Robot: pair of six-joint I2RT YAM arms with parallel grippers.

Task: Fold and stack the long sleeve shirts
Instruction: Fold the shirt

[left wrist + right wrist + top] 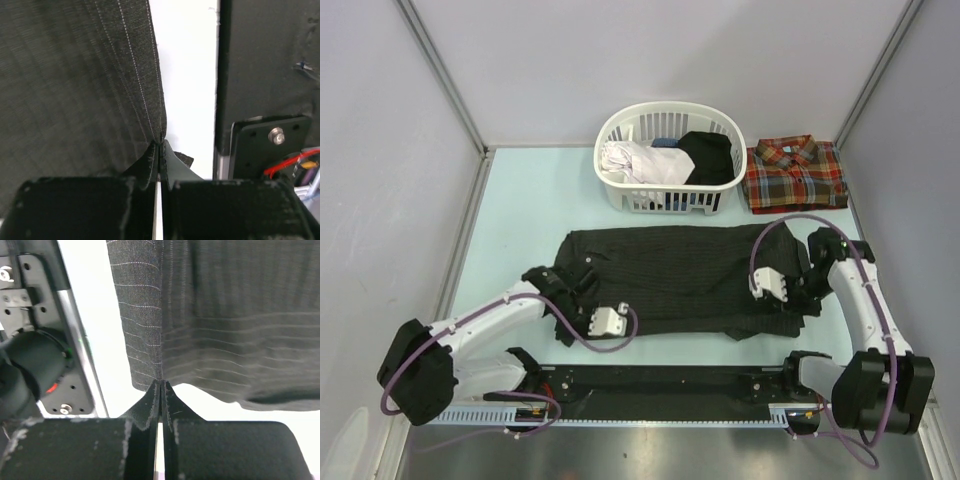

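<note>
Right tool (160, 385) pinching pinstripe shirt (225, 315) hem.

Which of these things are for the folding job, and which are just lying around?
For the job:
black pinstriped shirt, spread out in the middle
plaid shirt, already folded, at the far right

Just lying about:
white basket, at the back
white cloth and black cloth bunched inside it; too crumpled to tell what they are

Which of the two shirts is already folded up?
The red plaid shirt, lying neatly folded beside the basket; the black pinstriped shirt lies spread out.
</note>
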